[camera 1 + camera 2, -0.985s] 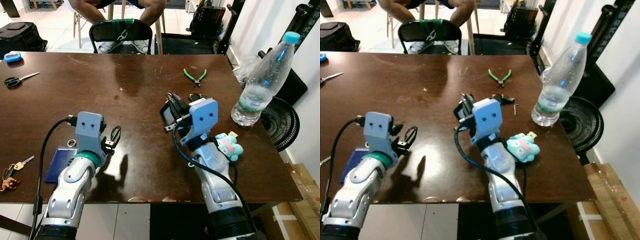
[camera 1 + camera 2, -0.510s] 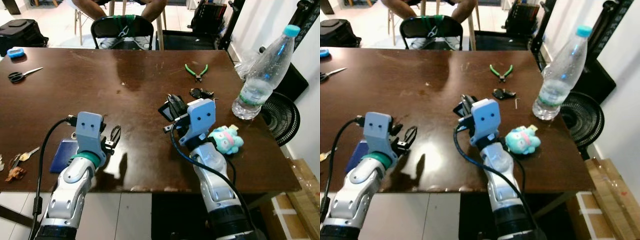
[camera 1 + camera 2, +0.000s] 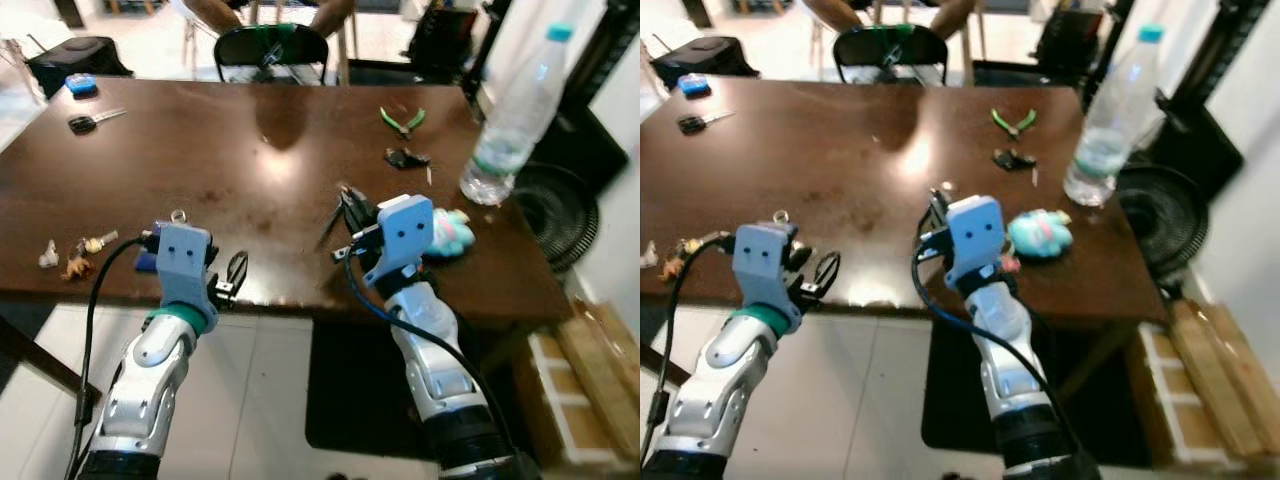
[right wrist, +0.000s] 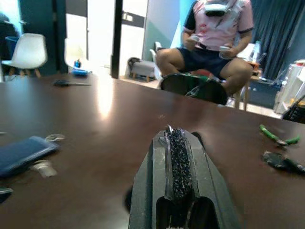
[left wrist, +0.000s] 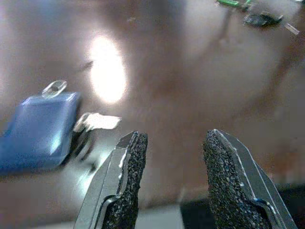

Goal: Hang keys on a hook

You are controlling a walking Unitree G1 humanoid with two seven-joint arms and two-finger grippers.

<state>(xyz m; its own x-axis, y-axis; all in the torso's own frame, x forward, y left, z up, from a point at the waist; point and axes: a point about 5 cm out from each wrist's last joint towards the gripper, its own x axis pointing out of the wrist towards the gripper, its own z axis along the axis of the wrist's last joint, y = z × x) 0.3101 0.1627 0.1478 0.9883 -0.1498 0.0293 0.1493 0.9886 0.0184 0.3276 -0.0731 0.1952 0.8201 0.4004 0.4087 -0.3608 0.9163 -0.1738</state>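
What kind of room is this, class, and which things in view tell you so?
Probably a lived-in workroom or office, not a kitchen. A brown table holds pliers, scissors, a water bottle and a plush toy. A seated person waits behind it, and a floor fan stands beside it.

Cam pulled back & up: table (image 3: 250,150) now farther off, floor visible beneath both claws.

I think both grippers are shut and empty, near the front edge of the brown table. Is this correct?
Not quite. The left gripper is open: the left wrist view shows a clear gap between its fingers. The right gripper is shut on a thin dark object; only the left is empty, and both are near the front edge of the brown table.
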